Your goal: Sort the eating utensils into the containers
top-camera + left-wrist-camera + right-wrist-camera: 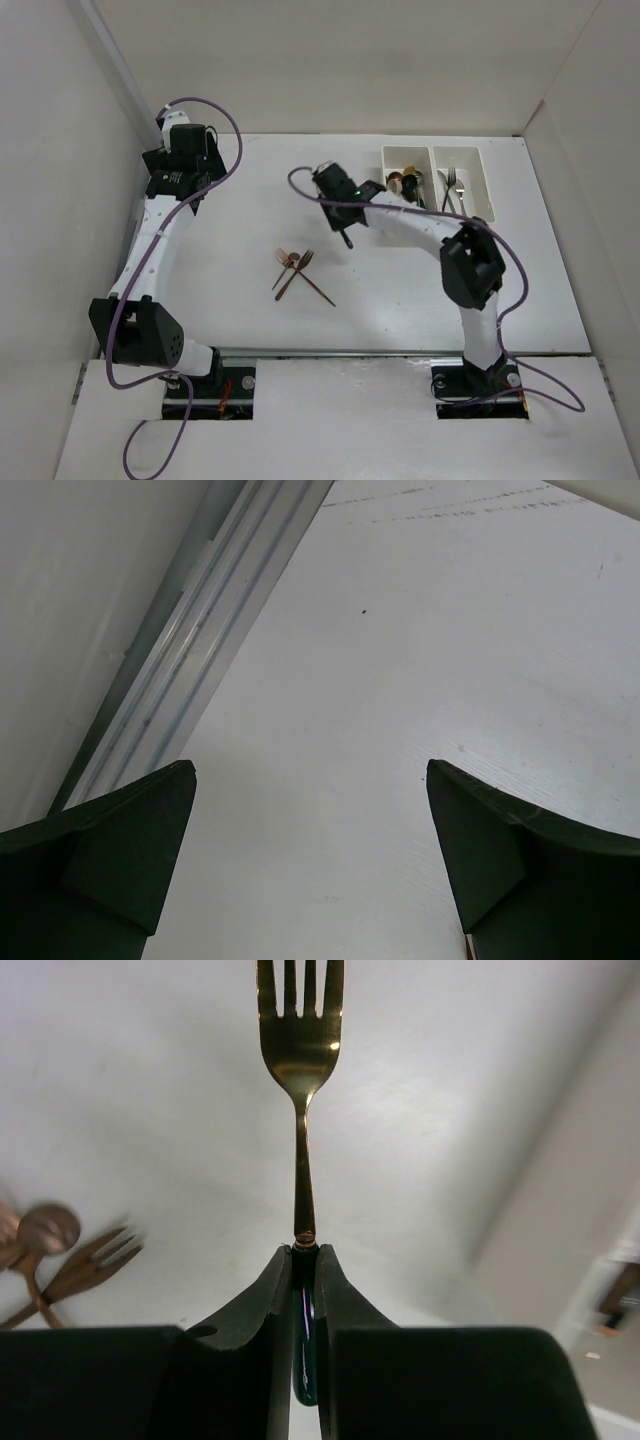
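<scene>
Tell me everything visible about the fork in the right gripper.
The fork has a shiny gold head and slim neck joined to a dark glossy handle. The right gripper is shut on that handle, tines pointing straight away from the wrist camera, tips cut off by the frame. Nothing else visibly touches it.

Our right pincer (305,1250) clamps a gold fork (300,1060); copper utensils (297,271) lie crossed on our worktop (400,310), others inside the white bins (432,150).
</scene>
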{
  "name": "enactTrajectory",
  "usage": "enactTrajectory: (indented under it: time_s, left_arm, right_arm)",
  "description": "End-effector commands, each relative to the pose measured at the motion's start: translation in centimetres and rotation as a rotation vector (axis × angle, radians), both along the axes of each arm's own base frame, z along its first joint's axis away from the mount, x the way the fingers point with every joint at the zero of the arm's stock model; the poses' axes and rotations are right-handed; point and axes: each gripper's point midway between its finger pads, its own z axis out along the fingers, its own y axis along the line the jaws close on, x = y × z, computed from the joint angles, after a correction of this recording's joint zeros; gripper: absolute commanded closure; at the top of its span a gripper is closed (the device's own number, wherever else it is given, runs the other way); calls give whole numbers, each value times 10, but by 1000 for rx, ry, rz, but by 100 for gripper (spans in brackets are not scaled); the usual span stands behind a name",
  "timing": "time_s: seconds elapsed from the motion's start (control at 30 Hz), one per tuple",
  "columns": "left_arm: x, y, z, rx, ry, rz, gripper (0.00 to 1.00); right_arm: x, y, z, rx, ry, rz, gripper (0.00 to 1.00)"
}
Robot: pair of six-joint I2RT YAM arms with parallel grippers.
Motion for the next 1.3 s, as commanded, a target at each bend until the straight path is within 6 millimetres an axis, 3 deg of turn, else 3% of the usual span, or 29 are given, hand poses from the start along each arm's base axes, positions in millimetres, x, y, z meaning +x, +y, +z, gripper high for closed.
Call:
enactTrajectory:
  time_s: [0.0, 0.03, 0.07, 0.17, 0.2, 0.27, 0.3, 0.43, 0.57, 0.6, 0.67, 0.7, 0.8, 0.83, 0.87, 0.9, 0.93, 1.0, 1.07, 1.1, 1.23, 1.27]
  left_arm:
    - [-5, 2, 16, -8, -55, 7, 0]
    - [-5, 2, 16, -1, -52, 3, 0]
    - [-5, 2, 16, -1, -52, 2, 0]
    - [-7, 2, 19, -2, -61, 2, 0]
    - [-7, 2, 19, -2, -61, 2, 0]
    - [-7, 2, 19, -2, -61, 2, 0]
    - [-7, 2, 19, -2, -61, 2, 0]
    - [-7, 2, 19, -2, -61, 2, 0]
    - [-6, 1, 19, -7, -60, -5, 0]
    - [-6, 1, 19, -7, -60, -5, 0]
    - [-7, -1, 15, -6, -46, -22, 0]
    - [-6, -4, 14, -2, -38, -49, 0]
    - [-6, -43, -3, -15, 31, -359, 8]
    - [-10, -56, -12, -28, 67, -454, 14]
    - [-15, -84, -25, -46, 110, -558, 14]
    - [-22, -98, -37, -29, 157, -636, 15]
    - [-27, -113, -45, -28, 193, -713, 15]
    - [-58, -151, -87, -51, 355, -882, 18]
    - [-79, -166, -111, -18, 443, -998, 21]
    - [-97, -176, -133, -5, 513, -1052, 23]
    - [-125, -189, -159, 72, 566, -1148, 28]
    - [-128, -189, -163, 81, 578, -1150, 35]
  right_arm:
    - [47, -45, 119, 171, -219, -166, 100]
    - [56, -58, 132, 187, -241, -186, 100]
    - [73, -90, 143, 198, -263, -254, 100]
    - [95, -149, 155, 155, -298, -322, 100]
    - [105, -190, 154, 123, -299, -387, 100]
    - [115, -232, 139, 15, -289, -446, 100]
    - [116, -270, 126, -57, -274, -525, 100]
    - [129, -320, 83, -104, -214, -613, 100]
    - [136, -341, 57, -125, -181, -674, 100]
    - [138, -341, 58, -121, -191, -675, 97]
    - [140, -342, 57, -130, -193, -682, 87]
    - [143, -342, 57, -128, -196, -682, 77]
    - [144, -348, 61, -132, -206, -698, 68]
    - [146, -348, 64, -129, -215, -699, 66]
    - [146, -348, 60, -132, -206, -698, 64]
    - [146, -348, 60, -132, -206, -698, 61]
    - [144, -348, 59, -136, -198, -697, 54]
    - [144, -355, 59, -144, -200, -712, 49]
    - [141, -355, 54, -144, -188, -717, 47]
    - [141, -354, 58, -131, -197, -727, 47]
    - [134, -348, 67, -82, -203, -725, 46]
    - [131, -346, 67, -67, -201, -728, 46]
